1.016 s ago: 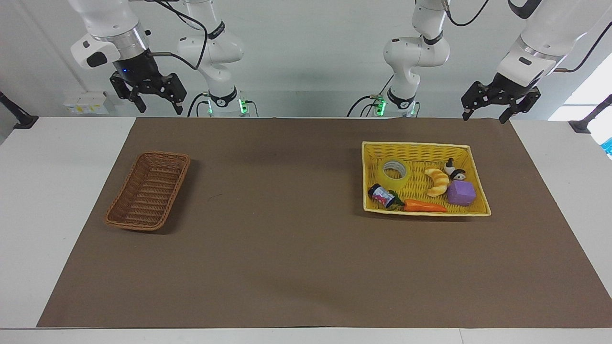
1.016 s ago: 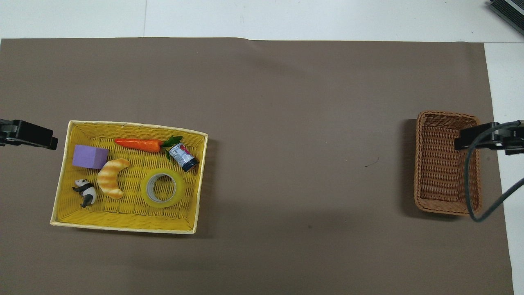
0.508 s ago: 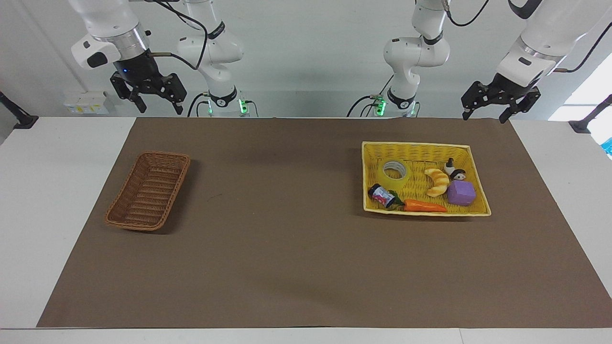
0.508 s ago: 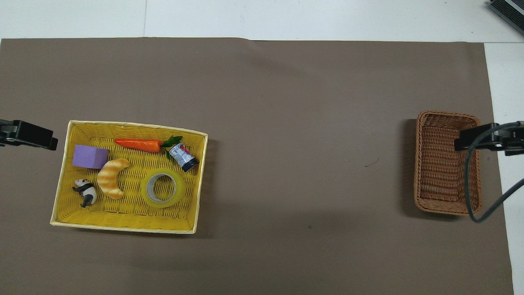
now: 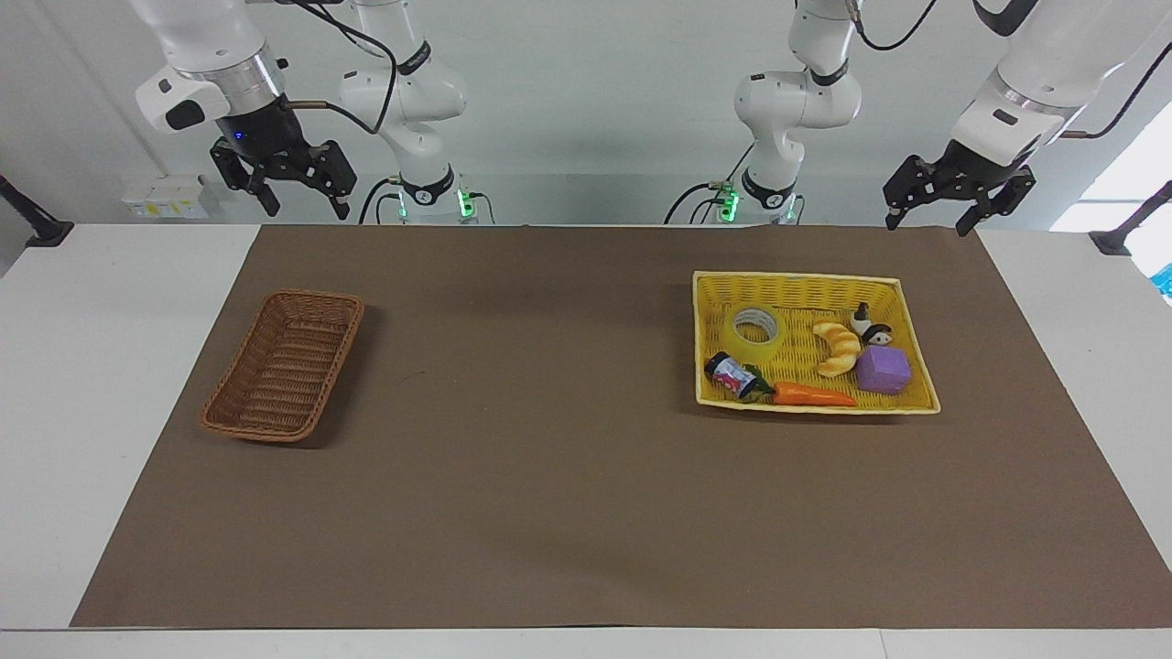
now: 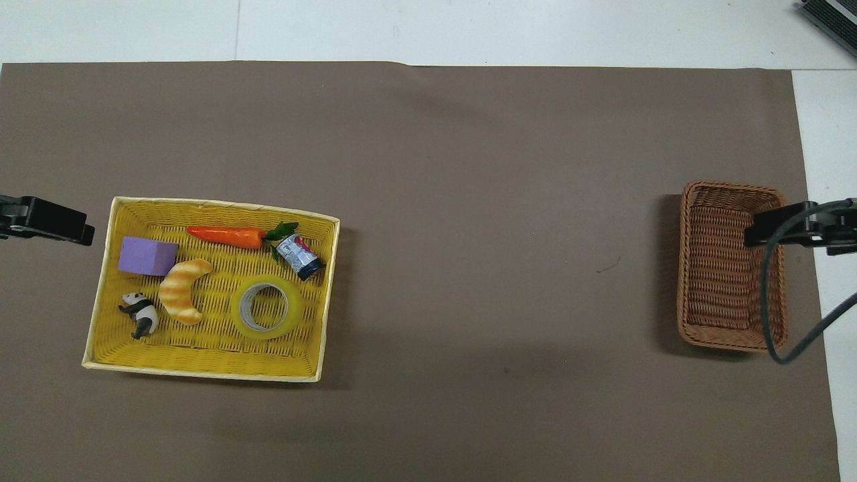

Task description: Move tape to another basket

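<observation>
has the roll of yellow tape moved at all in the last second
No. The translucent yellow tape roll lies in the yellow woven basket as before, beside the pale croissant toy, nearer the robots than the small can.

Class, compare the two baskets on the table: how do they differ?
The yellow basket is bigger and sharp-cornered; the brown basket is smaller with rounded corners. The yellow basket holds the tape and toys; the brown basket holds nothing. Both are woven and sit on the brown mat.
</observation>
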`<action>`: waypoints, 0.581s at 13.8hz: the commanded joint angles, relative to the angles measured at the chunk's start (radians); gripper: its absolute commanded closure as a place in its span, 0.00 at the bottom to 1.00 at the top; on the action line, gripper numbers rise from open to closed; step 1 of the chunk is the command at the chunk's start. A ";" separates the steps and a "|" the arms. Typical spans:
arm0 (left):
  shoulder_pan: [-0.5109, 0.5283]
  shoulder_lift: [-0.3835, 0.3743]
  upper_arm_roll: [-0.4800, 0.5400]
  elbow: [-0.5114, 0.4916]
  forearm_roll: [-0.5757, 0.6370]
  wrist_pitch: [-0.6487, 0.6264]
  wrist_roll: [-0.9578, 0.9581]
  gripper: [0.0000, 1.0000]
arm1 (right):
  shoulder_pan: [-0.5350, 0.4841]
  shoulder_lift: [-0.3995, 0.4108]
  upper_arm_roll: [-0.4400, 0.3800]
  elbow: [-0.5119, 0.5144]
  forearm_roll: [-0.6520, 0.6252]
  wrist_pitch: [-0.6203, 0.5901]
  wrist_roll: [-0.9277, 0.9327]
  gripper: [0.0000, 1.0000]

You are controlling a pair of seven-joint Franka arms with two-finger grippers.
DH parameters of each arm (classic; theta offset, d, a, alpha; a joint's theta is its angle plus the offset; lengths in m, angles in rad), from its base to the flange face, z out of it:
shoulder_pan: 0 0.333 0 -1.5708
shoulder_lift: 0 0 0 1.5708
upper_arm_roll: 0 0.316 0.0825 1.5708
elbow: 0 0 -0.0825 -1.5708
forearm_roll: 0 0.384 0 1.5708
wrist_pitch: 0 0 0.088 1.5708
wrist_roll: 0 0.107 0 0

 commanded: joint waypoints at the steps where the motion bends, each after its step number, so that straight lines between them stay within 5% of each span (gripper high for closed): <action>1: -0.015 -0.010 0.018 -0.010 0.004 -0.009 0.013 0.00 | -0.016 -0.022 0.005 -0.027 0.011 0.009 -0.034 0.00; 8: -0.015 -0.018 0.018 -0.024 0.004 -0.010 0.016 0.00 | -0.017 -0.024 0.005 -0.032 0.011 0.009 -0.034 0.00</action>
